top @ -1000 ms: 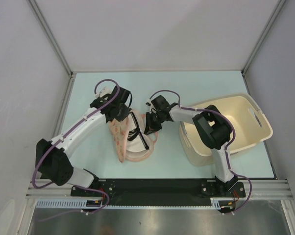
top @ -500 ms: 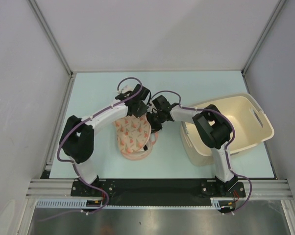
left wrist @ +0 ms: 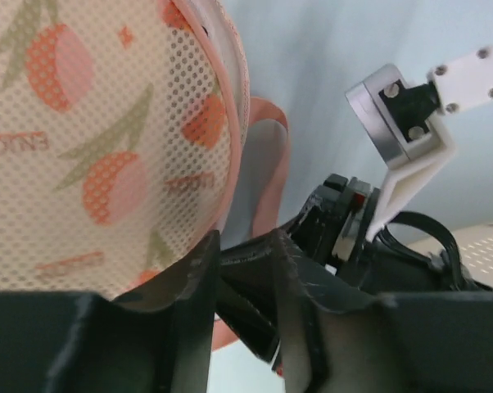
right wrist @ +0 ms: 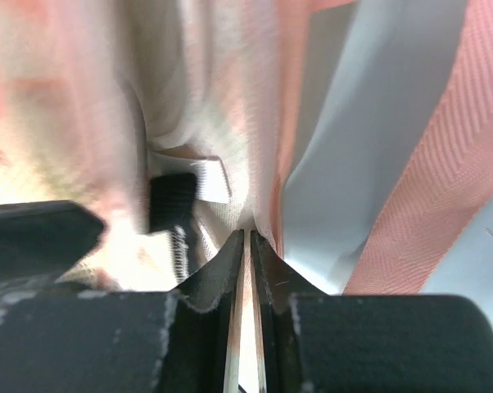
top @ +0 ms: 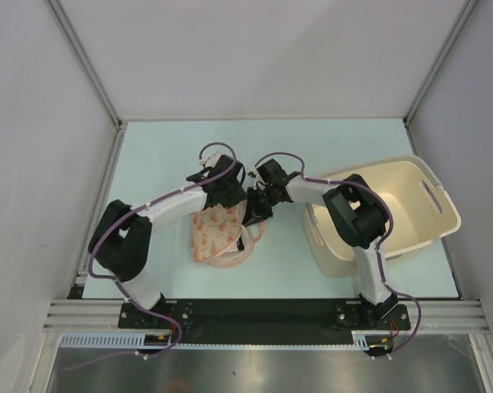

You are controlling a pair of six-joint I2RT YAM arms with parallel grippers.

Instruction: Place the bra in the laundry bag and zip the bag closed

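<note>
The laundry bag (top: pixel 216 233), peach with orange-red prints, lies folded over on the pale table left of centre. Its mesh cover (left wrist: pixel 99 139) fills the upper left of the left wrist view. My left gripper (top: pixel 234 196) hovers at the bag's far right corner. Its fingers (left wrist: pixel 246 237) stand slightly apart with nothing pinched. My right gripper (top: pixel 257 214) meets the bag from the right and is shut (right wrist: pixel 248 233) on a thin fold of the bag's edge. The bra is mostly covered in the top view. A black strap piece (right wrist: pixel 173 201) and cream fabric show inside the opening.
A cream plastic basket (top: pixel 418 188) stands at the right, close behind my right arm. The bag's pink band (right wrist: pixel 418 188) loops over the table beside the right fingers. Grey walls close in the back and both sides.
My left arm swung right, carrying the bag's flap over the bra so the bag now lies folded shut, then its jaws parted. The right gripper stayed clamped in place.
</note>
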